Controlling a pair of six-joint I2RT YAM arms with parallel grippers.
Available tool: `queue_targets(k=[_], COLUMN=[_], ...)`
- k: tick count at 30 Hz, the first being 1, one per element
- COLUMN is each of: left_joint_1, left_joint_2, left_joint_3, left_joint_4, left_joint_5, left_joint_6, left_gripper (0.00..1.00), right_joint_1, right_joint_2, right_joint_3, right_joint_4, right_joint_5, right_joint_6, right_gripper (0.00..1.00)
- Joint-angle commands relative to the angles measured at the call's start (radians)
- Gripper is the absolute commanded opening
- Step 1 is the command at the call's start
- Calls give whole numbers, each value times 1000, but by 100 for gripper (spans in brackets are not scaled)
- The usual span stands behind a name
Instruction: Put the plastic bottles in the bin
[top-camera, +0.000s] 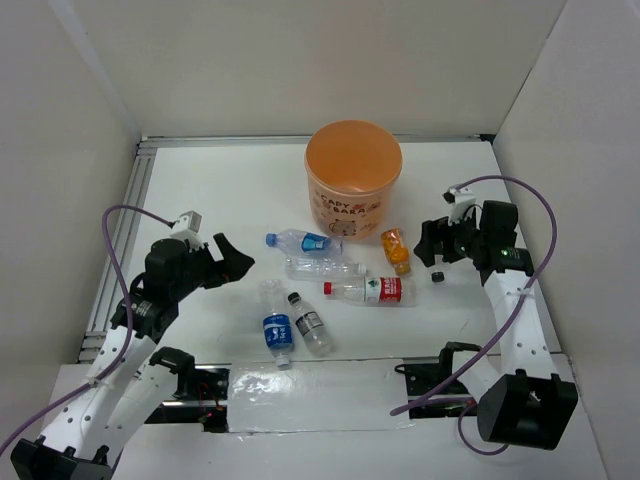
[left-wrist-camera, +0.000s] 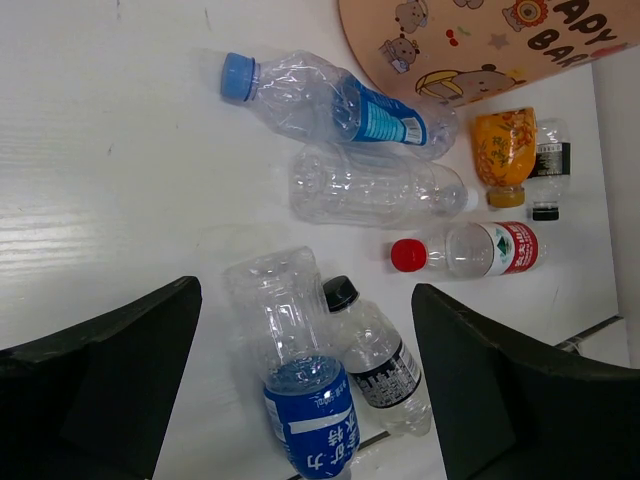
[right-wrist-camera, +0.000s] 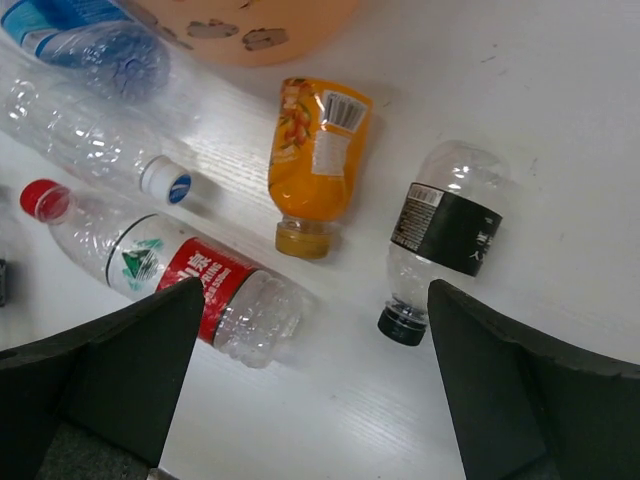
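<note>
The orange bin (top-camera: 353, 185) stands at the back centre. Several plastic bottles lie in front of it: a blue-capped one (top-camera: 303, 241), an unlabelled one (top-camera: 322, 267), a red-labelled one (top-camera: 370, 291), a small orange one (top-camera: 396, 250), and a blue-labelled (top-camera: 277, 330) and black-capped pair (top-camera: 310, 322) nearer me. My left gripper (top-camera: 232, 258) is open, hovering left of the pile; its wrist view looks down on that pair (left-wrist-camera: 300, 370). Also open, my right gripper (top-camera: 430, 245) hangs above a dark-labelled bottle (right-wrist-camera: 445, 230) lying beside the orange one (right-wrist-camera: 315, 160).
White walls enclose the table on the left, back and right. A metal rail (top-camera: 120, 240) runs along the left edge. A clear plastic sheet (top-camera: 310, 395) lies between the arm bases at the near edge.
</note>
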Motion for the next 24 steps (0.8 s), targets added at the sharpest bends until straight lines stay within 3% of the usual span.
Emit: queue_targets(k=[1, 10, 12, 13, 14, 16, 17, 18, 20, 21, 23, 24], left_joint_1=[-1, -1, -1, -1, -1, -1, -1, -1, -1, -1, -10, -10], left_joint_2=[-8, -8, -8, -8, -8, 2, 14, 14, 37, 37, 48, 48], left_joint_3=[0, 19, 19, 19, 19, 19, 28, 28, 37, 37, 48, 48], left_joint_4=[61, 61, 61, 61, 61, 61, 38, 29, 10, -22, -57, -71], left_joint_5=[14, 23, 23, 32, 32, 42, 51, 51, 63, 72, 72, 60], left_joint_6=[-8, 12, 12, 12, 12, 12, 12, 12, 12, -2, -2, -13], left_gripper=[99, 99, 99, 98, 95, 63, 54, 51, 63, 74, 95, 97], right_joint_1=[6, 6, 6, 6, 6, 49, 72, 122, 188, 260, 291, 308], right_joint_2=[-39, -76, -62, -50, -19, 16, 44, 44, 58, 67, 99, 111], right_joint_3=[21, -19, -4, 6, 16, 53, 62, 72, 72, 72, 72, 72], right_joint_4=[77, 89, -7, -55, -139, -234, -247, -247, -236, -223, -175, -166], right_joint_5=[67, -33, -105, -197, -230, -265, -265, -256, -227, -212, -176, -155], right_joint_6=[49, 16, -181, -249, -354, -436, -475, -486, -480, -480, -466, -478], right_gripper=[100, 100, 98, 85, 77, 67, 67, 70, 83, 87, 98, 100])
